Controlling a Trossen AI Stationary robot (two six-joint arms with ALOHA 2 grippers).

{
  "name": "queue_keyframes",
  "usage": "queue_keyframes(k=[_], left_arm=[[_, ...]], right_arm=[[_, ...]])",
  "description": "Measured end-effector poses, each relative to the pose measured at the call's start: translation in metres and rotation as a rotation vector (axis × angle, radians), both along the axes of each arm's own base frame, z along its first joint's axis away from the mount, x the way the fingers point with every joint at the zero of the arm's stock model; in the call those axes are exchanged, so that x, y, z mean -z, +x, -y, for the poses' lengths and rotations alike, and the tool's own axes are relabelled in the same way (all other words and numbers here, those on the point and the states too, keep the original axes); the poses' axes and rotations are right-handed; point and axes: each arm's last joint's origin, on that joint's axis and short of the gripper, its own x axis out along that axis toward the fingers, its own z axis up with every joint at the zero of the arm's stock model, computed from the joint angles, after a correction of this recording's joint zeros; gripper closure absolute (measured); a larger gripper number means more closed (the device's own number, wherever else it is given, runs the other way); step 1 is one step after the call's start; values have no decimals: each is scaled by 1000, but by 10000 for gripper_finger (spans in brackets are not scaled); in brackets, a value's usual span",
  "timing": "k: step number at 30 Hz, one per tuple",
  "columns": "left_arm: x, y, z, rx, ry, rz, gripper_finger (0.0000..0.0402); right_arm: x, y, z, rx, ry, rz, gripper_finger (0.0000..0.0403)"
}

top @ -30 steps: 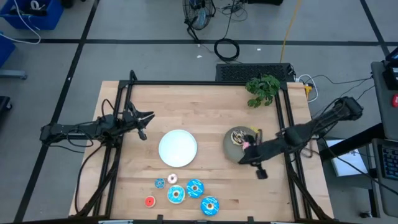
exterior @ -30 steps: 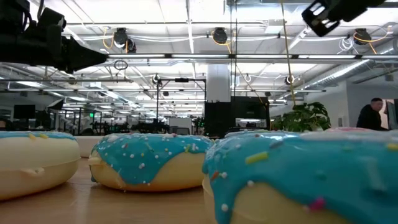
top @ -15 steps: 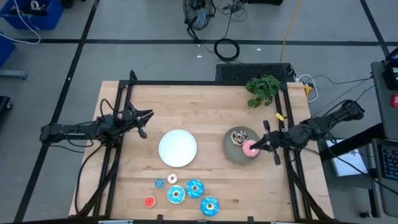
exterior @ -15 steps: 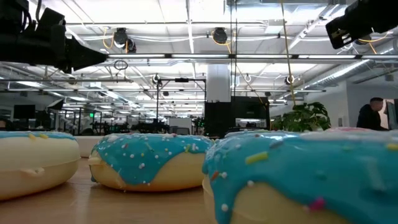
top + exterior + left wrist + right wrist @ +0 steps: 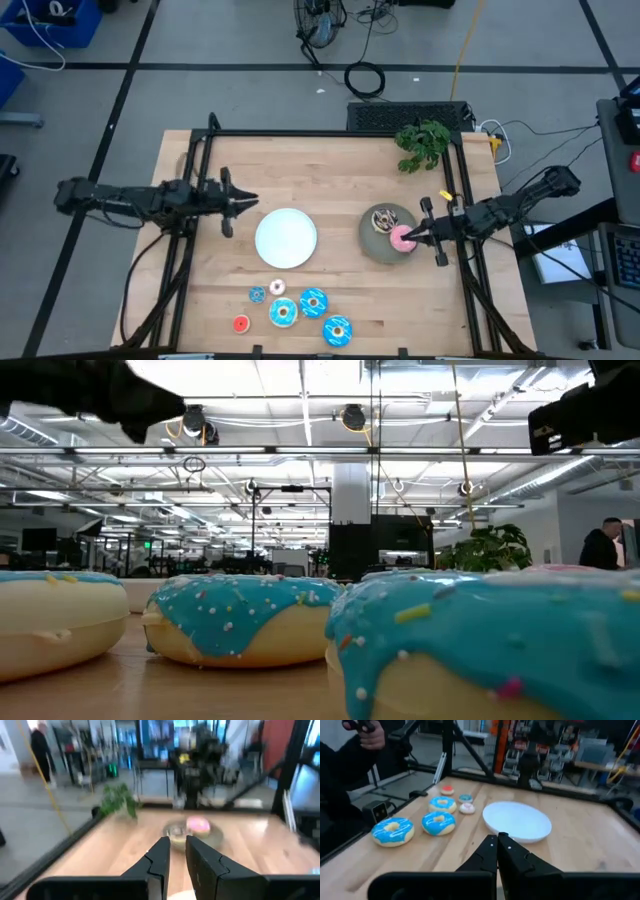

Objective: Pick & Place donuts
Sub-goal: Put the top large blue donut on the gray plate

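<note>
**Left arm swings in while six donuts wait at the near edge**

Since a second ago, our left gripper (image 5: 243,203) has turned slightly, still pointing right, and now sits just left of the white plate (image 5: 286,238). Our right gripper (image 5: 420,235) has pulled back off the grey plate (image 5: 384,236) to that plate's right edge, so we can now see a pink donut (image 5: 402,238) lying on the grey plate beside a brown one (image 5: 384,222).

Our left fingers stand a narrow gap apart and hold nothing, as the left wrist view shows. Our right fingers are pressed together and empty.

Six donuts remain in a cluster on the table near us: three large blue ones (image 5: 313,301), a small blue one, a small white-iced one (image 5: 277,287) and a small red one (image 5: 241,323).

We judge these risks:

- The blue donuts lie close together, so a descent on one could nudge its neighbour.
- Our left fingers are too narrow to take a ring without opening first; coming down as they are would push the donut, not grip it.
- The small donuts are low and easy to miss or flick away.
- Both arms sit near the plates, and reaching together could bring them into contact.
</note>
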Motion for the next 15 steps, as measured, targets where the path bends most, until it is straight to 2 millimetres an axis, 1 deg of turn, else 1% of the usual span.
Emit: queue_keyframes(k=[3,6,8,11,13,15], left_arm=[[-24,25,8,-21,-10,-119,334],[-39,55,18,-50,5,-246,334],[-47,73,26,-50,65,-310,334],[-61,98,39,-7,187,-344,334],[-69,112,46,-37,195,-355,335],[-78,128,50,-108,145,-373,335]], right_arm=[[12,1,-1,-5,-26,50,403],[17,1,-1,-7,-27,80,403],[15,1,0,-5,-32,91,403],[5,-1,0,-6,-35,119,403],[1,-4,2,-10,-63,116,403],[-1,-7,3,-29,-102,109,403]])
